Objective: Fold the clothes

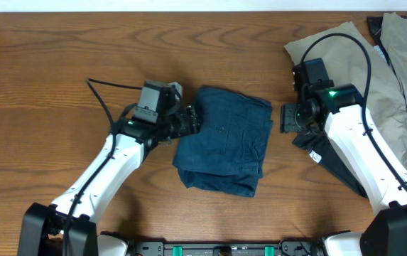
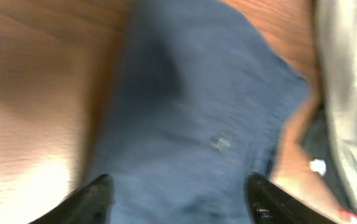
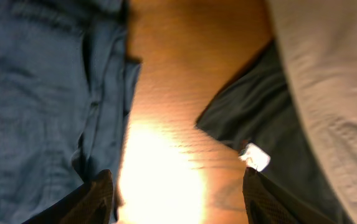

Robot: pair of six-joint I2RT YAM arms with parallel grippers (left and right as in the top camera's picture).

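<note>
The dark navy shorts (image 1: 224,139) lie folded into a rough rectangle at the middle of the wooden table. My left gripper (image 1: 191,121) is open at the shorts' upper left edge; in the left wrist view its fingers (image 2: 178,198) straddle the blue cloth (image 2: 197,118) without closing on it. My right gripper (image 1: 287,118) is open and empty just right of the shorts, over bare wood. In the right wrist view its fingers (image 3: 177,199) frame the table, with the shorts' edge (image 3: 41,93) to the left.
Beige garments (image 1: 395,64) are piled at the table's right, with a dark garment (image 1: 331,153) under my right arm; both show in the right wrist view (image 3: 328,81), the dark one with a white tag (image 3: 255,157).
</note>
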